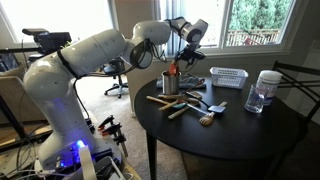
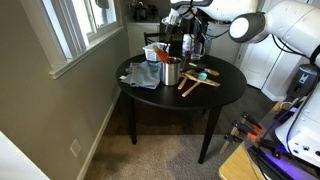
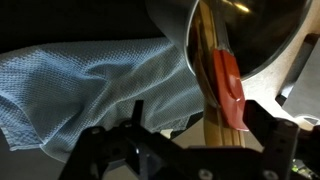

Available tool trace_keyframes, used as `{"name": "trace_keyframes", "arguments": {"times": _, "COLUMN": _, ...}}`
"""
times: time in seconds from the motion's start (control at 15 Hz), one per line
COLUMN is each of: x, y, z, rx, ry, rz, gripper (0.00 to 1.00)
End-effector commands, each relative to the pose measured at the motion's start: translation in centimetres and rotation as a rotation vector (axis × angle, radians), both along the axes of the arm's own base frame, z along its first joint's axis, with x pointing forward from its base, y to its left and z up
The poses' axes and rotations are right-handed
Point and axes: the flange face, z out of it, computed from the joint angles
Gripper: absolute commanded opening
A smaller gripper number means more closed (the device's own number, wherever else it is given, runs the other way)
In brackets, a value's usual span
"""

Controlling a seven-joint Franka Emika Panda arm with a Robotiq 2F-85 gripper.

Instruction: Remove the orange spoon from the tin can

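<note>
The tin can [image 1: 170,84] stands on the round black table [image 1: 250,135] and shows in both exterior views [image 2: 171,72]. The orange spoon [image 1: 174,70] sticks up out of it next to a pale wooden utensil [image 3: 205,60]. In the wrist view the can [image 3: 250,30] fills the top. The spoon's [image 3: 229,85] end lies between my fingers, close to the right one. My gripper [image 3: 200,125] is open, just above the can [image 1: 181,60], around the ends of the spoon and the wooden utensil. I cannot tell whether it touches them.
A blue-grey cloth [image 3: 90,85] lies beside the can [image 2: 143,76]. Wooden utensils [image 1: 185,106] lie on the table in front of the can. A white slatted basket [image 1: 228,76] and a clear jar [image 1: 262,93] stand farther along the table. Windows are behind.
</note>
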Motion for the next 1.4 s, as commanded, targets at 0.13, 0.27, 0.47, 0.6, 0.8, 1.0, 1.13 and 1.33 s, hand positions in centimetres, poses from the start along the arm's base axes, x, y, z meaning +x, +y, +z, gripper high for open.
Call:
{"name": "trace_keyframes", "arguments": {"times": 0.13, "x": -0.3, "y": 1.2, "z": -1.5, "rx": 0.065, "ry": 0.016, "rz": 0.077, "gripper": 1.00}}
{"name": "trace_keyframes", "arguments": {"times": 0.27, "x": -0.7, "y": 1.4, "z": -2.0, "rx": 0.071, "ry": 0.046, "rz": 0.087, "gripper": 1.00}}
{"name": "trace_keyframes", "arguments": {"times": 0.47, "x": -1.3, "y": 1.3, "z": -1.4, "rx": 0.054, "ry": 0.091, "rz": 0.089, "gripper": 1.00}}
{"name": "trace_keyframes", "arguments": {"times": 0.6, "x": -1.6, "y": 1.1, "z": -0.7, "rx": 0.045, "ry": 0.110, "rz": 0.095, "gripper": 1.00}}
{"name": "trace_keyframes", "arguments": {"times": 0.8, "x": -2.0, "y": 1.1, "z": 0.3, "rx": 0.034, "ry": 0.120, "rz": 0.106, "gripper": 1.00}}
{"name": "trace_keyframes", "arguments": {"times": 1.0, "x": -2.1, "y": 1.3, "z": 0.7, "rx": 0.035, "ry": 0.118, "rz": 0.119, "gripper": 1.00}}
{"name": "trace_keyframes", "arguments": {"times": 1.13, "x": -2.1, "y": 1.4, "z": 0.4, "rx": 0.031, "ry": 0.122, "rz": 0.120, "gripper": 1.00}}
{"name": "trace_keyframes", "arguments": {"times": 1.33, "x": -1.8, "y": 1.0, "z": -0.5, "rx": 0.015, "ry": 0.120, "rz": 0.103, "gripper": 1.00}}
